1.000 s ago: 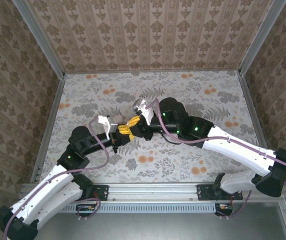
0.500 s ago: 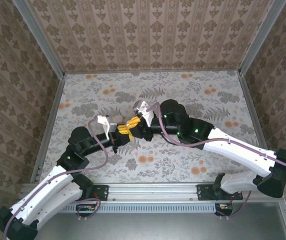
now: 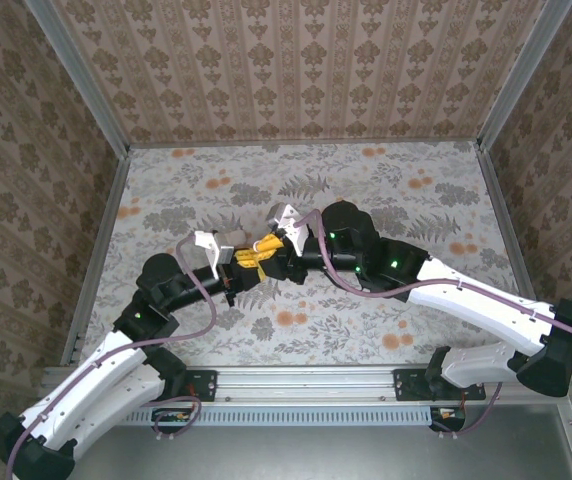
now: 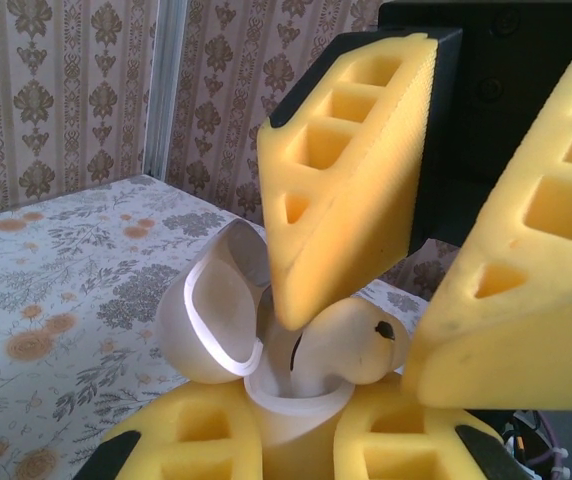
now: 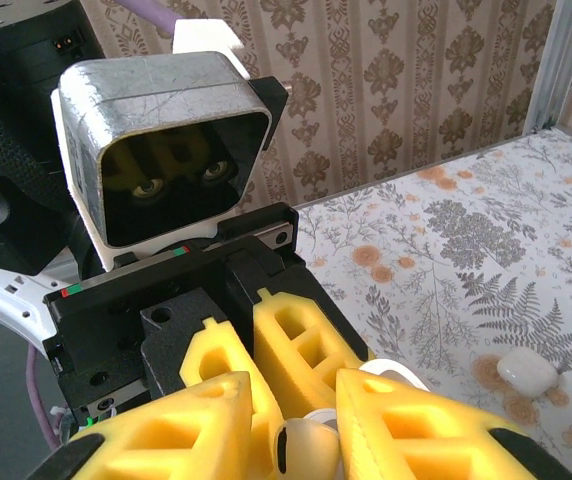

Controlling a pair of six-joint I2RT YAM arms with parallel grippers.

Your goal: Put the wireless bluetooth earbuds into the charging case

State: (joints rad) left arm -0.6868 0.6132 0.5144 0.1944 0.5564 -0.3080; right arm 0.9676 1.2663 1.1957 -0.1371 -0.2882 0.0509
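Left gripper point(image 4: 296, 450) clamps the open case point(image 4: 218, 340); right gripper point(image 5: 301, 430) flanks an earbud point(image 4: 351, 345) half in its well, grip unclear. Press it straight down till seated, case held steady.

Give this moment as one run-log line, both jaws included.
left jaws: shut on charging case, lid open | right jaws: either side of earbud | earbud: partly in case
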